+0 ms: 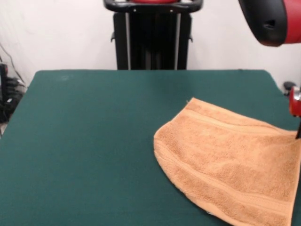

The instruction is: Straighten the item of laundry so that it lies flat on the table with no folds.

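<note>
The orange-tan towel [230, 165] lies on the right part of the dark green table [84, 141], reaching to the picture's right and bottom edges. Its left side is a rounded, doubled-over fold. Woven stripe bands run along its far and near edges. No tag shows. The gripper [297, 132] shows only as a red and black sliver at the right edge, at the towel's far right corner. Whether it holds the towel is hidden.
The black pedestal [151, 37] stands behind the table's far edge. A red and black arm link [270, 21] hangs at the top right. Cables [7, 94] lie off the table's left side.
</note>
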Tool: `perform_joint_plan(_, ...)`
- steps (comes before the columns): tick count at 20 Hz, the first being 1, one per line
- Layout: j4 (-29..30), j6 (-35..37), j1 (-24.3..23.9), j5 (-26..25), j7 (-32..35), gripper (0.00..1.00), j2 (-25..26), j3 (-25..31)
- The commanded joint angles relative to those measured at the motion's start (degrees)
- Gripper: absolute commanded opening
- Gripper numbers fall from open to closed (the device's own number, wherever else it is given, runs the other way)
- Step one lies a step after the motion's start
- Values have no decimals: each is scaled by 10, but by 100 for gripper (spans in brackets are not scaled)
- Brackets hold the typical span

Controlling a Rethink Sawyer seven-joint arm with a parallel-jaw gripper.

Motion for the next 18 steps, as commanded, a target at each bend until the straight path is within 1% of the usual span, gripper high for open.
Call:
perform_joint_plan(1, -3, -33, 19, 7, 112, 0, 35, 0)
perform_joint_plan(5, 4, -43, 21, 6, 113, 0, 36, -3)
perform_joint_plan(18, -24, -36, 27, 2, 109, 0, 56, -13)
